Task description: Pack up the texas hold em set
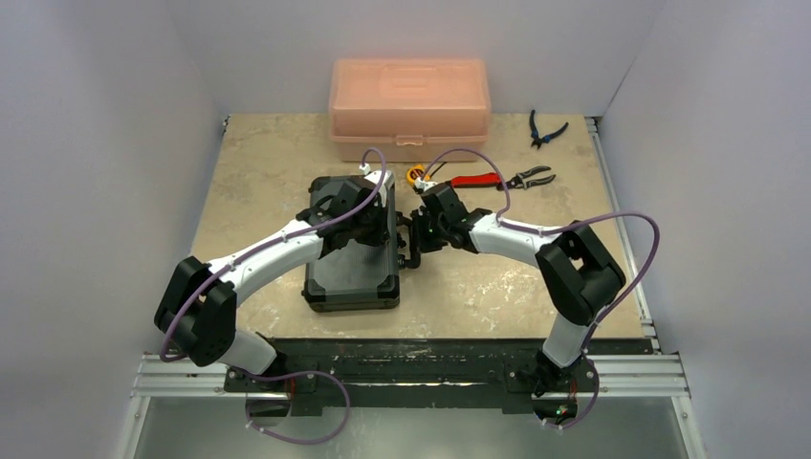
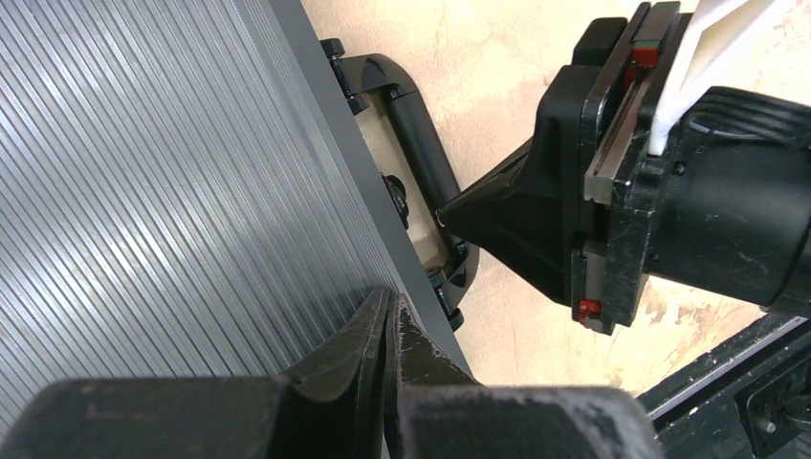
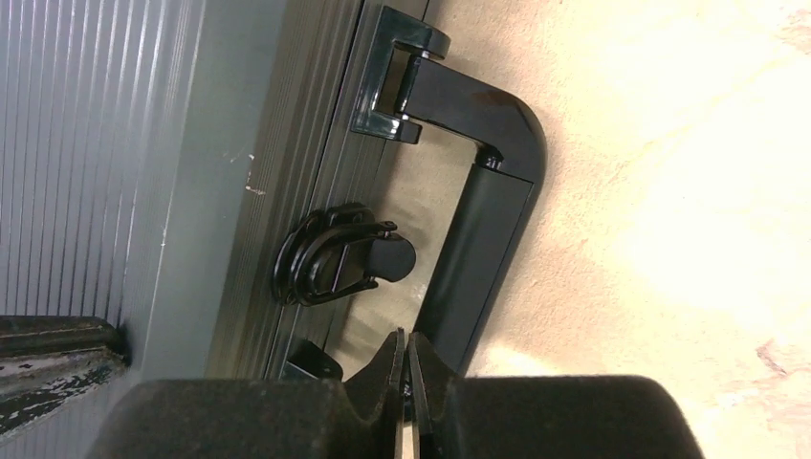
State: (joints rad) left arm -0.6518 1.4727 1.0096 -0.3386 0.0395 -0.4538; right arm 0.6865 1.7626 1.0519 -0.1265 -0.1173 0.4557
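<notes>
**Q:** Where is the poker set?

**A:** In the overhead view the black case (image 1: 349,273) lies flat left of the table's centre with its lid closed. No chips, cards or dice show outside it. Its ribbed lid fills the left side of both wrist views.

**Q:** And the grippers?

**A:** The left gripper (image 2: 390,311) rests at the lid's right edge, jaws together with nothing between them. The right gripper (image 3: 405,349) is just beside the case's right side. Its jaws are also pressed together, and the tips seem to touch the carry handle (image 3: 478,229), below a round latch (image 3: 339,253).

**Q:** How would the case handle?

**A:** It is probably stiff and hard-shelled, and fairly heavy if the chips are inside. The ribbed lid looks slick enough for closed fingertips to slide on. The handle is the sound place to grip: a rigid bar hinged at both ends, so it may swing. The latch is small and would need a precise push. Whether it is fastened, I cannot tell.
</notes>
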